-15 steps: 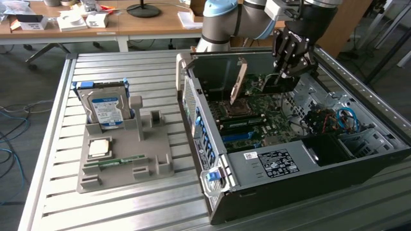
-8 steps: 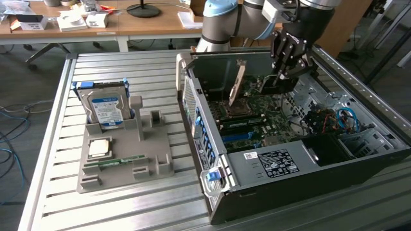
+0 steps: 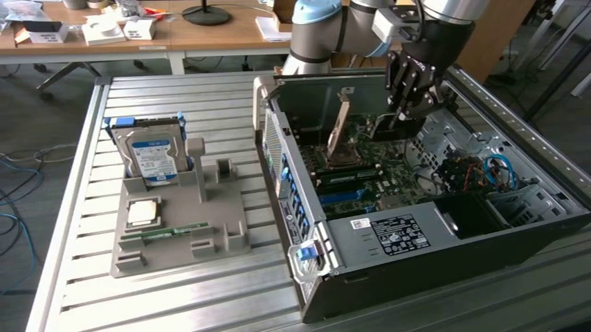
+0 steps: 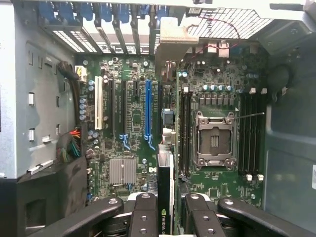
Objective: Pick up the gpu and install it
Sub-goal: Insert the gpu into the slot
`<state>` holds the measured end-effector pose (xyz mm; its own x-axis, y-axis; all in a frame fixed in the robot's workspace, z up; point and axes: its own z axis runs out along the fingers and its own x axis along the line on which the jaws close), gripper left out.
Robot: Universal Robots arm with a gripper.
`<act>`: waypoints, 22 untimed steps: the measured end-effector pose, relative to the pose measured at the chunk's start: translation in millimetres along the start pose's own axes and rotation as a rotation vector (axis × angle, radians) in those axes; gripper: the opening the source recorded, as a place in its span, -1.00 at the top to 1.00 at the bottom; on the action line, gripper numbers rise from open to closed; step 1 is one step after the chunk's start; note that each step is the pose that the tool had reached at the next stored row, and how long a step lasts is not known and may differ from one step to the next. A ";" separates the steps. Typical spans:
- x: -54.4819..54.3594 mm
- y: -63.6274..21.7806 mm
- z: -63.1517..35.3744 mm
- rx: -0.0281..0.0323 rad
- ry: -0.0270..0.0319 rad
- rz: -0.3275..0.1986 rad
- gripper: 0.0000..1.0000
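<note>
The gpu [image 4: 164, 190] is held edge-on between the half-closed fingers [image 4: 145, 215], inside the computer case [image 3: 388, 235] above the motherboard [image 4: 123, 123], just beside the blue slot [image 4: 147, 111]. It is best kept upright, its bracket matched to the rear opening, then pressed down evenly.

We see the gpu [image 4: 166, 170], a thin dark card with an NVIDIA mark, standing on edge between the tool [image 4: 169, 198] fingers over the motherboard [image 4: 133, 113], its pale metal bracket [image 4: 173, 34] towards the case's [image 3: 388, 235] rear slots.
</note>
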<state>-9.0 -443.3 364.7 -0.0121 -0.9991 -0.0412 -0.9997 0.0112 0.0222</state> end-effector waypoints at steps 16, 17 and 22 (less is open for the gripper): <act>0.6 3.1 14.7 0.0013 -0.0001 0.000 0.48; 0.7 3.1 15.9 0.0016 -0.0009 0.000 0.48; 1.0 3.1 24.0 0.0042 -0.0020 0.000 0.48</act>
<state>-12.6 -443.2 340.8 -0.0119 -0.9990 -0.0432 -0.9998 0.0111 0.0180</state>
